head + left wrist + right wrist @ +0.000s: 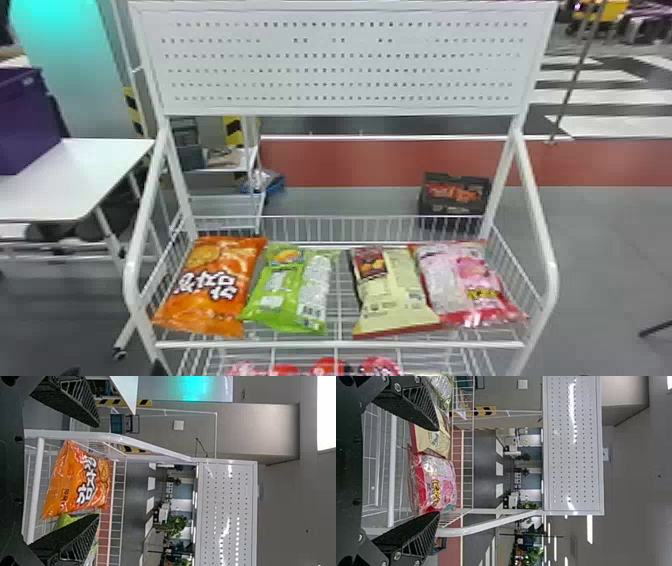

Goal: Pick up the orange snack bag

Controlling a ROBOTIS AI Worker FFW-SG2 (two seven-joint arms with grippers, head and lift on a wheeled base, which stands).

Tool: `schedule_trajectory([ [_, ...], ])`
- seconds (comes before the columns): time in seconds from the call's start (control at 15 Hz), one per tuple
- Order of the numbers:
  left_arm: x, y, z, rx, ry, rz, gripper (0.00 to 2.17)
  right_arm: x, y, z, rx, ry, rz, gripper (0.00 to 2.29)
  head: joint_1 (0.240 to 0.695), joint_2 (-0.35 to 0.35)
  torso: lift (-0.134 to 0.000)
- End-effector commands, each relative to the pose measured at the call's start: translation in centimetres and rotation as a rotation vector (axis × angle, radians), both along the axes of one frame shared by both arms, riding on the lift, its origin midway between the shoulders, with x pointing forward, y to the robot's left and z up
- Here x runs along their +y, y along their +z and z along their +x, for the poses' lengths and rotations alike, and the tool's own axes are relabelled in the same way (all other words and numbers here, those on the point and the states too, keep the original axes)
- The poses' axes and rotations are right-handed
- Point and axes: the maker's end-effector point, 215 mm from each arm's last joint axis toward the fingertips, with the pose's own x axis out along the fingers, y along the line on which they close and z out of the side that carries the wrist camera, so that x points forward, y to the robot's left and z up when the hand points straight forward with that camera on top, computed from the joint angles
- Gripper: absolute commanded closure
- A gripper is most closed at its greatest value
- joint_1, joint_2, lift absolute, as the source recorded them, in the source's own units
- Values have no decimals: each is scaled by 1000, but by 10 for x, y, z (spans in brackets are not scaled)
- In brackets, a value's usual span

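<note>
- Left hand (114,370): fingers wide apart, at head view's bottom edge; left wrist view has orange bag beyond, framed between the tips.
- Right hand (438,471): fingers apart too, pink bag beyond them.
- Orange snack bag (210,285): face up, left end of white wire basket (340,345).
- Green bag (287,290): just right of orange.
- Cream bag (395,295), then pink bag (465,285): same basket, right half.
- Red and pink packs (330,366): lower level.
- White perforated panel (340,62): above basket.
- White table (95,170): left, purple box (27,120) on it.
</note>
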Motion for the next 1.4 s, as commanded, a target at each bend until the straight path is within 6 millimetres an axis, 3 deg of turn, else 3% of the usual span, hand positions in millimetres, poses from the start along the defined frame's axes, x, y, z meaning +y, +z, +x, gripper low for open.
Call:
schedule_trajectory([
  [0.0,0,0,0,0,0,1,76,0,0,0,0,0,0,140,499,0,0],
  [0.27,-1,-1,2,-1,-5,1,76,0,-1,-1,1,2,-2,140,499,0,0],
  [0.6,-10,-7,20,4,-27,3,90,0,-1,-1,3,0,-1,140,499,0,0],
  [1.07,-47,-39,85,103,-91,47,90,2,-4,-1,6,-1,2,140,499,0,0],
  [1.33,-50,-52,125,129,-81,61,90,6,-5,0,6,2,6,140,499,0,0],
])
